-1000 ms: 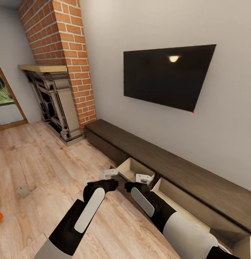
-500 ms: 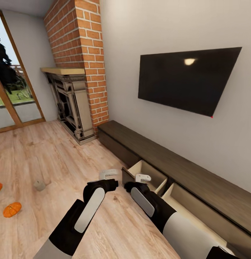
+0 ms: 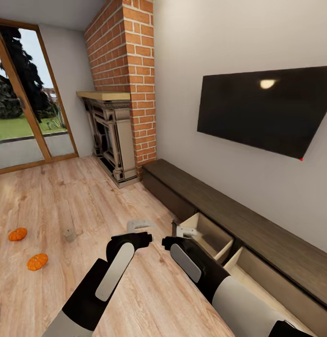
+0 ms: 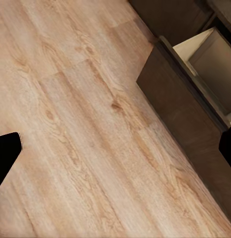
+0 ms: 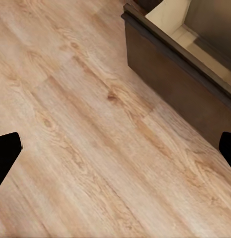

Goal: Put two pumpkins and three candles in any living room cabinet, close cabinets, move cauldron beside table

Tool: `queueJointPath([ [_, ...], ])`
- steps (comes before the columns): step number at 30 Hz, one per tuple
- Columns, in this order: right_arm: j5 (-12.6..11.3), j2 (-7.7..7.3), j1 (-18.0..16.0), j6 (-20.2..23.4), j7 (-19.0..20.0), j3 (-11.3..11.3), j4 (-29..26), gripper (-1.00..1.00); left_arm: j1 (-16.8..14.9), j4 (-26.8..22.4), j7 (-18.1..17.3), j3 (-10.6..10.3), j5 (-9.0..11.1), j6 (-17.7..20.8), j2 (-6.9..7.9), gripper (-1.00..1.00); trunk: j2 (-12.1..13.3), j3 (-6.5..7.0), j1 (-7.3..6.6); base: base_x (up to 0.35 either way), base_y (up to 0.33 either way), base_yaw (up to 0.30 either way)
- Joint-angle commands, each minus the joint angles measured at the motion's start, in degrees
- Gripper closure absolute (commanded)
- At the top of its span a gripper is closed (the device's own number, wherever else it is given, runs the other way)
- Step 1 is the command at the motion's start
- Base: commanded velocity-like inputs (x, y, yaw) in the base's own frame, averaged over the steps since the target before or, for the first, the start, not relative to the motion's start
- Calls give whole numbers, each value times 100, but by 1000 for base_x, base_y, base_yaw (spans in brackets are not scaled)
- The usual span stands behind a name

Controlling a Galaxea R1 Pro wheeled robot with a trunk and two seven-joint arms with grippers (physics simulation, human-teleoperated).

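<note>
Two orange pumpkins (image 3: 17, 234) (image 3: 37, 261) lie on the wood floor at the left, with one grey-white candle (image 3: 69, 234) standing near them. The dark-brown cabinet (image 3: 257, 229) runs along the wall under the TV, and two of its drawers (image 3: 208, 234) (image 3: 257, 276) stand pulled out, showing beige insides. My left gripper (image 3: 140, 225) (image 4: 115, 153) and right gripper (image 3: 187, 231) (image 5: 115, 148) hover open over bare floor beside the nearer drawer's front (image 4: 185, 99) (image 5: 180, 74), with nothing between their fingers. The cauldron and the table are out of view.
An ornate fireplace (image 3: 112, 140) under a red-brick chimney (image 3: 130, 70) stands left of the cabinet. A black TV (image 3: 266, 107) hangs on the wall. A glass door (image 3: 23, 103) fills the far left wall. Open wood floor (image 3: 65, 196) stretches between me and the pumpkins.
The camera has swung left, so the whole scene has shifted right. Both pumpkins have come fully into view, and more of the glass door shows. The arms keep the same pose.
</note>
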Motion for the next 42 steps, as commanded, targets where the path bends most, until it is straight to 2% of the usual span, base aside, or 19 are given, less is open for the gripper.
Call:
queueJointPath([
  [1,-29,-4,-6,19,-42,31,-9,-100,-7,-3,60,-4,55,7,0,-100,-4,1,0,0,14,212],
  [22,-27,-4,-6,11,-42,86,-13,-100,-7,-3,60,-1,55,7,0,-100,-4,148,0,0,61,208],
  [31,-32,-10,-5,6,-42,86,-98,-100,-7,5,60,1,55,7,0,-100,-4,156,0,0,245,27],
  [38,-31,-11,-6,-6,-42,86,-142,-100,-7,10,39,137,63,15,0,-100,-4,157,0,0,240,0],
  [41,-28,-12,-5,-19,-44,86,-321,-100,-7,13,-257,152,51,17,16,-100,-4,157,0,0,176,0],
  [42,-33,-12,-5,-16,-49,86,-409,-100,-7,20,-655,292,48,33,84,-100,-4,157,0,0,47,0],
])
